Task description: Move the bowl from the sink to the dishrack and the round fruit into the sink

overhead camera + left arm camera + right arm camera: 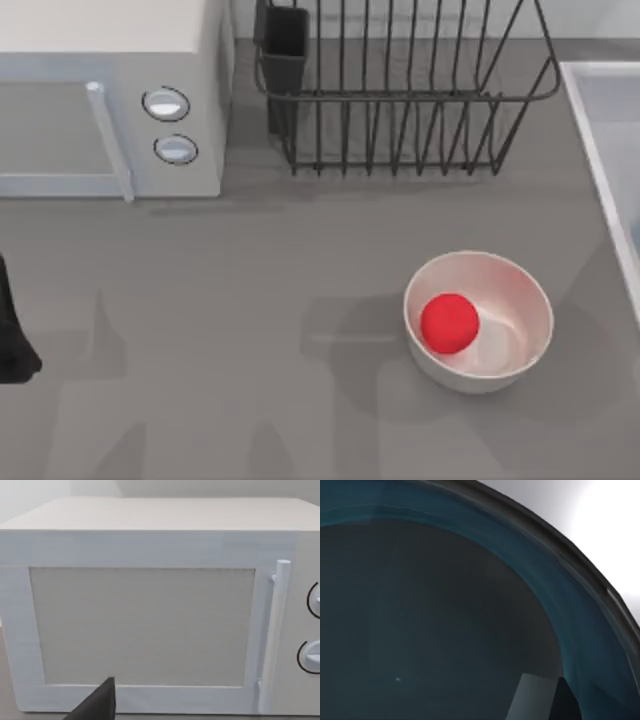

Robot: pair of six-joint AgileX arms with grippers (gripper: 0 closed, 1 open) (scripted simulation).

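The red round fruit (449,322) lies inside a plain white bowl (525,300) at the table's front right. The black wire dishrack (400,100) stands at the back, and nothing is in it. The pale sink (610,130) runs along the right edge, only partly seen. In the right wrist view the teal-blue bowl (445,620) lies very close under the camera, its dark inside and curved wall showing, with a pale surface (610,520) beyond its rim. A small part of my right gripper (540,702) juts in over the bowl. My left arm (12,335) is parked at the left edge.
A white microwave (110,100) sits at the back left, and the left wrist camera faces its door (145,625) with a dark gripper tip (97,705) in front. A dark utensil cup (285,45) hangs on the dishrack's left corner. Bare grey tabletop (250,330) spreads between microwave and white bowl.
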